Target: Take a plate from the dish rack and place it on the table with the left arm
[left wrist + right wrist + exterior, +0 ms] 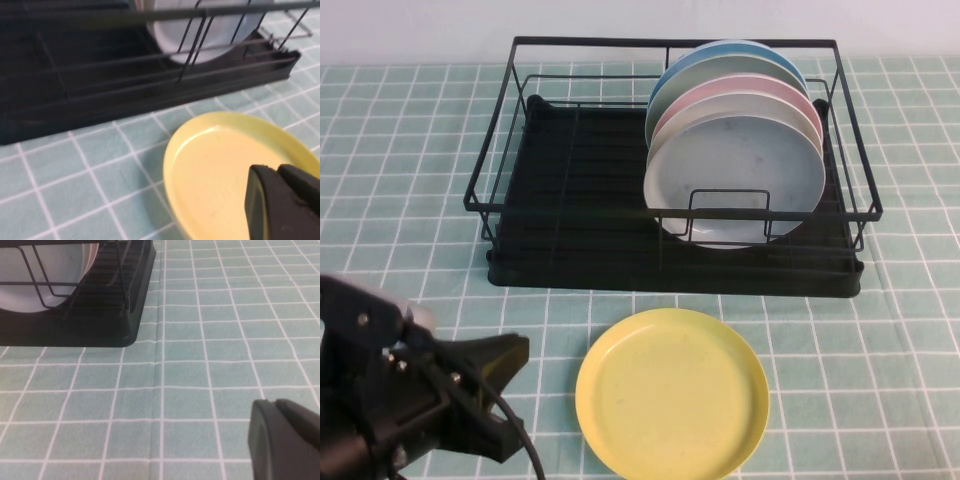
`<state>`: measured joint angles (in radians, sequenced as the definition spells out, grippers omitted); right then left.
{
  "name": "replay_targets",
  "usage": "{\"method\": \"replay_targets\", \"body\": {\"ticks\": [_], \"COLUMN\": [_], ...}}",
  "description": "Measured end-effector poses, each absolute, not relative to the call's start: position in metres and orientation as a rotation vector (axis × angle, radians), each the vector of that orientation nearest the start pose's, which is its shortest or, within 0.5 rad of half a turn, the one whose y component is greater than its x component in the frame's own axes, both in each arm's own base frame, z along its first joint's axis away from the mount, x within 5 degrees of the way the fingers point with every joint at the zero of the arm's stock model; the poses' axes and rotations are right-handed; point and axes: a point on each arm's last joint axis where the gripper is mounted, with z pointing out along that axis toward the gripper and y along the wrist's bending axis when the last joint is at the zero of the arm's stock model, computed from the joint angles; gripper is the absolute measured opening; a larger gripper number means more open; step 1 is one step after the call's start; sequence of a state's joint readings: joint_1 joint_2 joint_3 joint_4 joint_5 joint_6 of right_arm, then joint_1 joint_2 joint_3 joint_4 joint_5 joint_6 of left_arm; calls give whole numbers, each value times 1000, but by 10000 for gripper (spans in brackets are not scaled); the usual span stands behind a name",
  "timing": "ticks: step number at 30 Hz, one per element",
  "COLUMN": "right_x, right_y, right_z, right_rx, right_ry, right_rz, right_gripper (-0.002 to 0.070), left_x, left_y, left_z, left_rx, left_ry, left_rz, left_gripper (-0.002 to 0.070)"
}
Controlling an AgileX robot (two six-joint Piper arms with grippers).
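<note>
The yellow plate (672, 392) lies flat on the teal grid table (410, 200), just in front of the black wire dish rack (570, 200). It also shows in the left wrist view (220, 165), with the rack (75, 95) behind it. My left gripper (517, 348) is at the near left, a little left of the plate and apart from it. Its fingers are shut and empty; in the left wrist view the gripper (276, 169) shows over the plate's near part. My right gripper (274, 402) is shut and empty over bare cloth, out of the high view.
Several plates stand upright in the rack's right half, the grey plate (735, 180) in front and the pink plate (740, 88) behind it. The rack's left half holds nothing. The rack's corner (130, 325) shows in the right wrist view.
</note>
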<state>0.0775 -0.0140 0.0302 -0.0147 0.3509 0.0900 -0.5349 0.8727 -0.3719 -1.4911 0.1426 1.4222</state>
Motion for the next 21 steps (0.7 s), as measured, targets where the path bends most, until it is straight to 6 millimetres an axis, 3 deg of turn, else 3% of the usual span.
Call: {"method": "replay_targets", "body": {"ticks": [14, 18, 21], "right_x": [53, 53, 53], "right_y": [4, 4, 4], "right_z": [172, 172, 172], "right_rx": [2, 2, 2], "right_ry": [1852, 1852, 1852], "right_rz": [102, 102, 102], "right_gripper": [-18, -18, -18], "left_x": [136, 126, 114], "left_y": [-84, -71, -62], "left_z": [244, 247, 243], "left_rx": [531, 510, 436], "left_ry": [1916, 1842, 1794], "left_rz": [-388, -310, -343], "left_gripper": [-2, -3, -3]}}
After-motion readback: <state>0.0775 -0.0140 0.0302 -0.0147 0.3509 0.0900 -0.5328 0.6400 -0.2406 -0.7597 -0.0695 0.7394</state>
